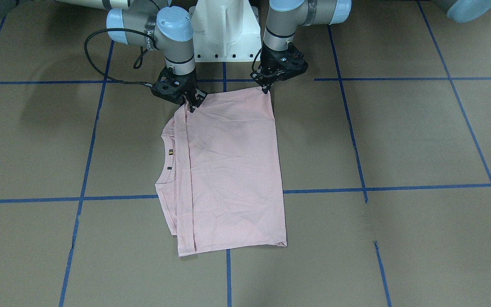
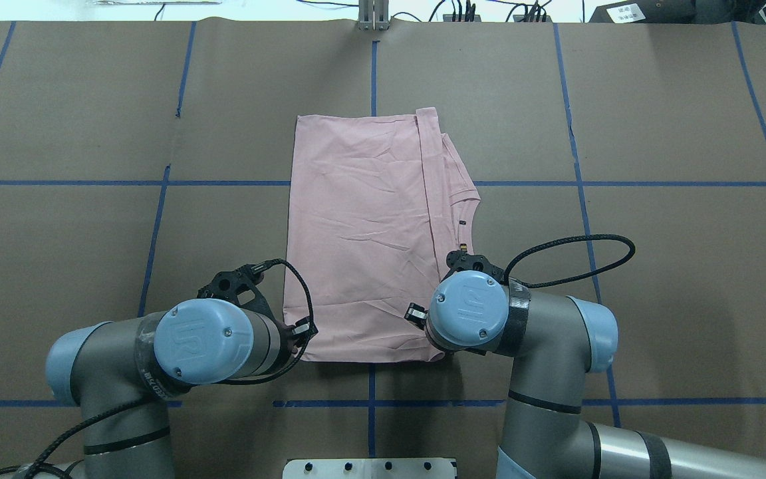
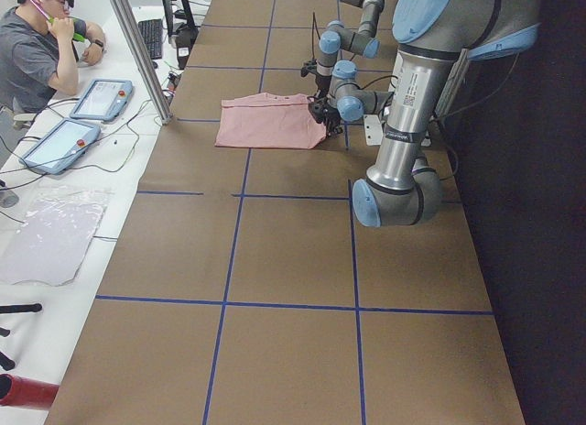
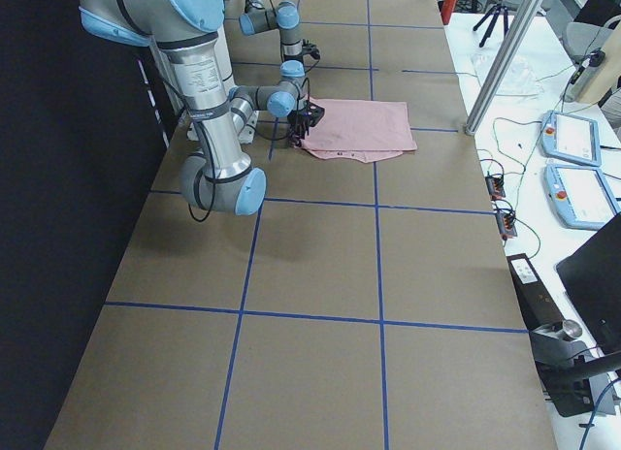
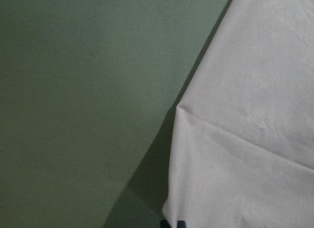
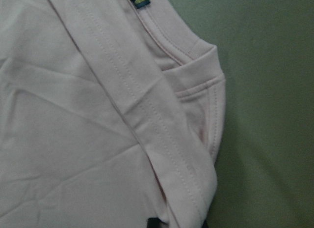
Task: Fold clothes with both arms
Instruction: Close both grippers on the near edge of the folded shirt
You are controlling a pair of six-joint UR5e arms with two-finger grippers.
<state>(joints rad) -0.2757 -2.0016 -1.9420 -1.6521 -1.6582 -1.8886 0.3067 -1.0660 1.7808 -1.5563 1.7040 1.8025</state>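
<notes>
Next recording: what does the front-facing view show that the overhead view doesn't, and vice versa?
Front-facing only: the fingertips of the black left gripper and right gripper at corners of the folded pale pink T-shirt. Overhead only: black cables past the far edge of the brown table; light blue wrist caps hide the fingertips. Both: the shirt mostly flat on the table, collar toward the robot's right.

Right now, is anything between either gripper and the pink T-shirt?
Nothing visible. The left gripper and right gripper sit at the near corners of the T-shirt, the left one pinching it, the right one still closing.
</notes>
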